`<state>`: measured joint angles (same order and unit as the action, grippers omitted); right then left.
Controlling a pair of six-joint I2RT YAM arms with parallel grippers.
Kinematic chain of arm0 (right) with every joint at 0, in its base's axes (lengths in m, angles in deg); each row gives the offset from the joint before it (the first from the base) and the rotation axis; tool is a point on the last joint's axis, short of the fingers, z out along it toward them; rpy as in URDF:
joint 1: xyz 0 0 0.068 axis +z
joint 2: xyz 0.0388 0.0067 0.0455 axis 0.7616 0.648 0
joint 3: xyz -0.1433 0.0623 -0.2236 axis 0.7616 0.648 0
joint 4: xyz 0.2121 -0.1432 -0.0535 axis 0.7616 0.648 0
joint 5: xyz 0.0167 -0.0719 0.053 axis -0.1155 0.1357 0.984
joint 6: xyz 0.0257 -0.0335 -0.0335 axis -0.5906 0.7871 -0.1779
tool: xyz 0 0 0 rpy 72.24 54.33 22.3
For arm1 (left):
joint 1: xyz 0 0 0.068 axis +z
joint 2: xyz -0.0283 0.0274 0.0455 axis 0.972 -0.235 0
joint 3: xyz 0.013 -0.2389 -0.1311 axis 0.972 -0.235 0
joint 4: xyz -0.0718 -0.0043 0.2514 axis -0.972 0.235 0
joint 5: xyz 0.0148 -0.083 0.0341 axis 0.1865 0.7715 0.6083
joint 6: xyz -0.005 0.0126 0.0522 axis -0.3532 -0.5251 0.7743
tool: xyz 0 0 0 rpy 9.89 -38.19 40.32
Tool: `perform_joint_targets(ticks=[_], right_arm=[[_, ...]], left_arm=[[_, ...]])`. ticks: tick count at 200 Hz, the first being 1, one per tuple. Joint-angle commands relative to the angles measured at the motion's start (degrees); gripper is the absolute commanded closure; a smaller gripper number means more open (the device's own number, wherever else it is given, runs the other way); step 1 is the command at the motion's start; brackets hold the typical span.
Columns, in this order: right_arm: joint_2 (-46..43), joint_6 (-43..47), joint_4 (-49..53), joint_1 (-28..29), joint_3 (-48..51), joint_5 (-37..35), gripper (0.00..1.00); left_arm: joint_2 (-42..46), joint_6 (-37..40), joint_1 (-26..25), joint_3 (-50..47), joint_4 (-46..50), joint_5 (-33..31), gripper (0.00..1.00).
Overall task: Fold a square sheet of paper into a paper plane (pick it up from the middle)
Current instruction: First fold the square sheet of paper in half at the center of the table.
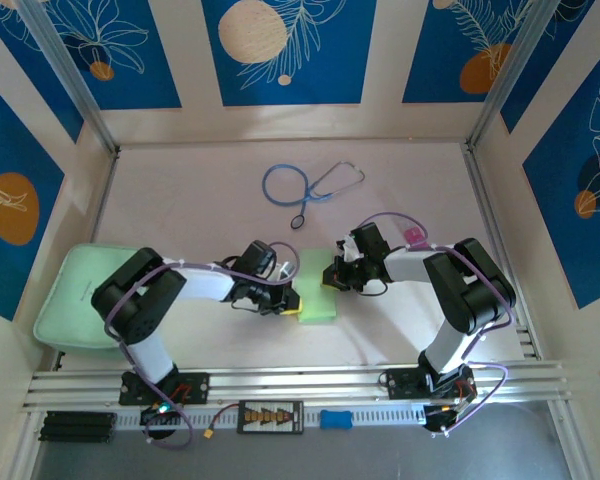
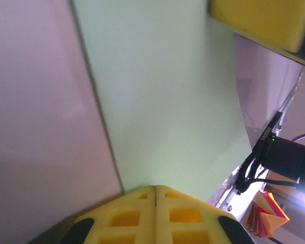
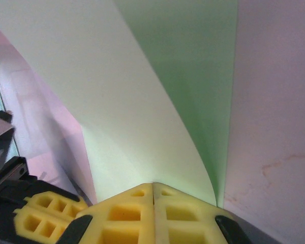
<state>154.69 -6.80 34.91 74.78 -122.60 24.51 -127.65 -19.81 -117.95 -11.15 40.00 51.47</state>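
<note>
The square sheet of paper (image 1: 318,288) is pale green and lies in the middle of the table as a narrow upright strip between the two grippers. My left gripper (image 1: 293,305) is shut, its yellow fingertips (image 2: 156,190) pinching the sheet's (image 2: 168,101) near left edge, where the paper curls up. My right gripper (image 1: 331,272) is shut on the sheet's right side. In the right wrist view a light flap (image 3: 107,101) curls up from a darker green layer (image 3: 203,76) into the closed tips (image 3: 153,185). No paper plane shape shows.
A blue stethoscope (image 1: 310,185) lies at the back of the table. A thick mint-green pad (image 1: 75,295) sits at the left edge and a small pink object (image 1: 415,237) behind the right arm. Aluminium rails (image 1: 300,380) run along the near edge.
</note>
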Motion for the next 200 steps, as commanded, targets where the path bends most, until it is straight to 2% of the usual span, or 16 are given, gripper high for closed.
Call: perform_joint_targets(ticks=[1, 40, 75, 117, 151, 174, 200], right_arm=[[1.4, 0.3, 8.4, -0.2, 2.5, -6.2, 1.00], [1.3, 0.1, 8.4, -0.1, 2.6, -6.2, 1.00], [1.1, 0.3, 8.8, -0.2, 2.6, -6.5, 1.00], [1.2, 0.4, 8.7, -0.2, 2.9, -6.6, 1.00], [1.0, 0.6, 8.8, -0.3, 3.0, -6.7, 1.00], [1.2, 0.7, 8.7, -0.4, 2.9, -6.7, 1.00], [1.0, 1.1, 8.8, -0.4, 3.0, -6.4, 1.00]], left_arm=[[3.0, -1.7, -0.4, 0.9, -2.0, 2.1, 1.00], [-0.8, -3.7, -0.3, 2.4, -5.2, 4.6, 1.00], [-5.0, -1.3, -1.3, 2.5, -0.4, 6.1, 1.00], [-3.7, 2.5, -2.2, -1.0, 4.5, 4.9, 1.00], [-0.5, 9.4, -3.7, 1.4, 16.6, 0.8, 1.00], [0.6, 10.6, -4.6, 2.7, 19.9, -0.6, 1.00], [3.5, 13.6, -5.9, 6.6, 27.8, -5.2, 1.00]])
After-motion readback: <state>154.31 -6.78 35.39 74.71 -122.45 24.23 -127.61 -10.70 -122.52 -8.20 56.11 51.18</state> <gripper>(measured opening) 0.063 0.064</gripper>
